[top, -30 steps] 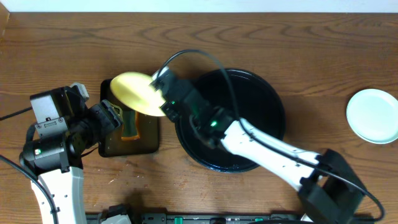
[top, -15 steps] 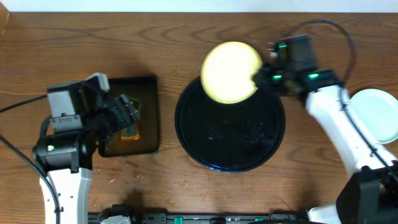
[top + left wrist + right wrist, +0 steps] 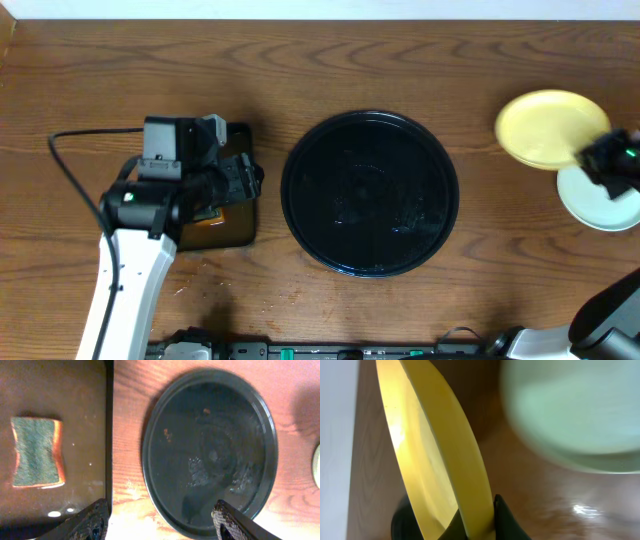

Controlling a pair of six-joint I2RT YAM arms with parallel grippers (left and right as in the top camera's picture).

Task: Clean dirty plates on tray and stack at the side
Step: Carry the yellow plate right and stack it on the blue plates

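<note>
The round black tray (image 3: pixel 370 192) sits mid-table with no plate on it; the left wrist view shows it wet with small orange specks (image 3: pixel 210 450). My right gripper (image 3: pixel 600 160) is shut on the rim of the pale yellow plate (image 3: pixel 545 128), holding it at the far right, next to a mint-blue plate (image 3: pixel 600 205) lying on the table. The right wrist view shows the yellow plate (image 3: pixel 435 450) pinched between the fingers (image 3: pixel 475 525), with the mint-blue plate (image 3: pixel 570 405) below. My left gripper (image 3: pixel 160 522) is open and empty, between the rectangular tray and the round tray.
A rectangular black tray (image 3: pixel 225 220) at the left holds a green-and-orange sponge (image 3: pixel 37 452). My left arm (image 3: pixel 150 200) hangs over that tray. The table's far edge runs along the top.
My right arm has carried the yellow plate from over the rectangular tray, across the round tray, to the far right by the mint-blue plate. My left arm shifted right over the rectangular tray.
</note>
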